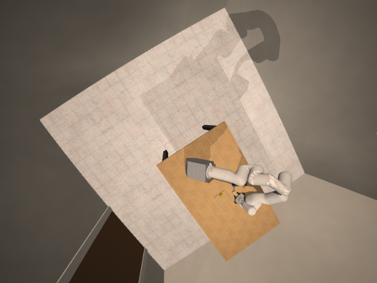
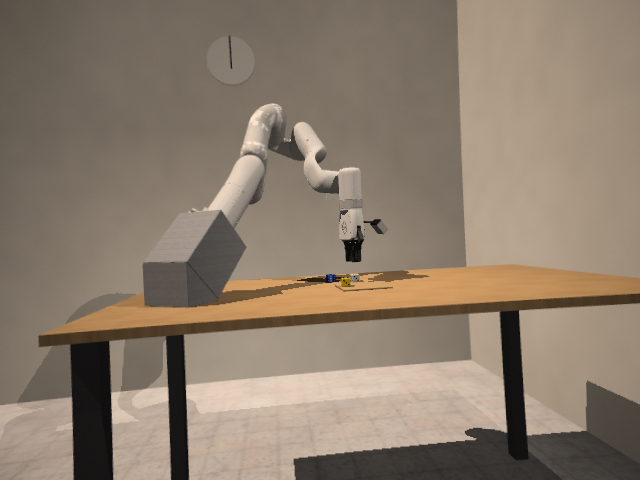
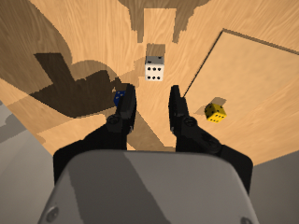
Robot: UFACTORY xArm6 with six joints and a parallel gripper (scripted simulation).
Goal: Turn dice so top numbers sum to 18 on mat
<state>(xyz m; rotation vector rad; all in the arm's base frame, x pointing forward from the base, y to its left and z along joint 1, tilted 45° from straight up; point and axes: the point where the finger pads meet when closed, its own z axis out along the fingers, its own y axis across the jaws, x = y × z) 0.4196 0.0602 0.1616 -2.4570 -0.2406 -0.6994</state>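
Gripper partly closed above table, nothing held

Gripper hung above the wooden table, pointing straight down, well off the surface in the exterior view. Its two black fingers stood partway together with a bare gap between them — no die in the gap, nothing clamped.

Blue die sat on the table just behind the left finger from the wrist camera, mostly hidden by it; its top number could not be read. White die lay flat on the table ahead of the fingers, top face showing six pips, side face grey and unreadable. Both the blue and white dice were off the mat.

Mat lay flat on the table to the right of the gripper, its near edge running diagonally beside the white die. Yellow die sat on the mat near that edge — the only die on it — with dark pips showing, count unclear.

Grey base block stood at the table's far-left end.
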